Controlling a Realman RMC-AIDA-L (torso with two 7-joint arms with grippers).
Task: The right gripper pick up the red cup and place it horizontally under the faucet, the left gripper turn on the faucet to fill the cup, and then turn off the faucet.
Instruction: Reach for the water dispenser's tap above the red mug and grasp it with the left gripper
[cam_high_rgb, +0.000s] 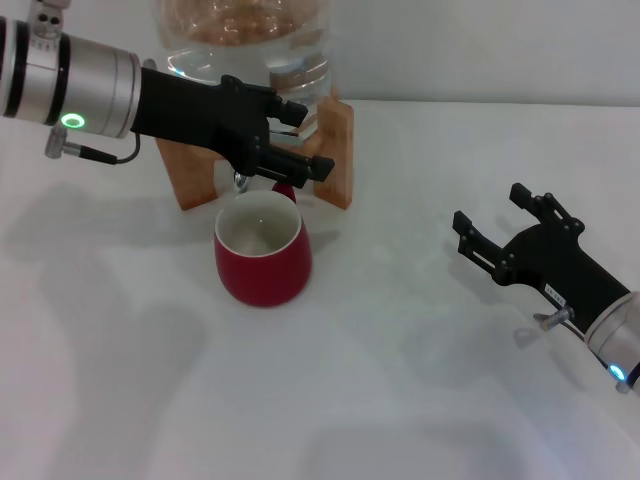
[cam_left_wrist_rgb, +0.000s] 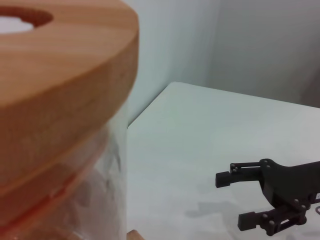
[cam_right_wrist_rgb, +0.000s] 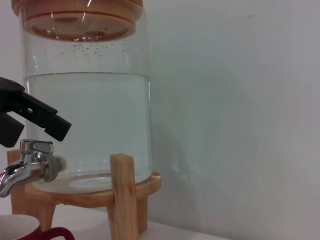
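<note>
Head view: left gripper (cam_high_rgb: 292, 140) fingers, fully open, straddle the faucet (cam_right_wrist_rgb: 30, 165) lever, red cup (cam_high_rgb: 262, 250) just below; right gripper (cam_high_rgb: 500, 225) spread, empty; late closing risks overflow

Colours, all views
Red cup (cam_high_rgb: 262, 262) dark red w/ cream inside; faucet (cam_right_wrist_rgb: 31, 165) shiny chrome; jar (cam_right_wrist_rgb: 87, 125) clear on light-wood stand (cam_right_wrist_rgb: 123, 197) (lid same wood); left gripper (cam_high_rgb: 288, 140) black, arm silver w/ green light; right gripper (cam_high_rgb: 492, 227) black, blue light; table (cam_high_rgb: 400, 380) white.
</note>
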